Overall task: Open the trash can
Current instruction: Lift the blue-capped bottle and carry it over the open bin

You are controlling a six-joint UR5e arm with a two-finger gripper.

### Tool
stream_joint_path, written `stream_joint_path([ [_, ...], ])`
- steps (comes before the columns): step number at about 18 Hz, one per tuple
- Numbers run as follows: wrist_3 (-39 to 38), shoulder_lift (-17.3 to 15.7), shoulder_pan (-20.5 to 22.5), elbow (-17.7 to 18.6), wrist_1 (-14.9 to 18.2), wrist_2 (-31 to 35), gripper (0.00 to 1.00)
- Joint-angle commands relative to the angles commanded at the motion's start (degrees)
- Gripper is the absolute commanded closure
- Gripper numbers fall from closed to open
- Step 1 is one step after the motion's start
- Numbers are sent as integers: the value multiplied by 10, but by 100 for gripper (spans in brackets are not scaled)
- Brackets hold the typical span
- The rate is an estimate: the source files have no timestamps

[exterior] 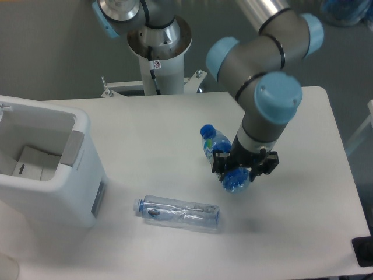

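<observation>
Trash can (49, 175): boxy white plastic, rounded corners, grey latch tab, top open, at table's left edge. Gripper (240, 170): black jaws clamped on blue-capped plastic bottle (218, 150), tilted. Clear crumpled bottle (179, 213) lies flat on smooth white table (151, 125), between can and arm, apart from both.

One white trash can (46, 169) stands on the single tabletop (175, 125). There are two plastic bottles: one blue bottle (221, 156) held tilted at the one tool (243, 169), and one clear bottle (178, 213) lying on its side. One robot arm (262, 64) is in view.
</observation>
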State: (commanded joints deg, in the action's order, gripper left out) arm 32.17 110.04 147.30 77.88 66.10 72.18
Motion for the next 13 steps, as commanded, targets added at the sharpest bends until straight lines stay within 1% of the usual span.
stream_joint_path([
  [2, 1, -10, -2, -8, -10, -34, 24],
  [6, -1, -14, -11, -19, -49, -68, 24],
  [10, 1, -44, -11, -26, -56, -134, 24],
  [13, 1, -75, -11, -26, -56, -182, 24],
])
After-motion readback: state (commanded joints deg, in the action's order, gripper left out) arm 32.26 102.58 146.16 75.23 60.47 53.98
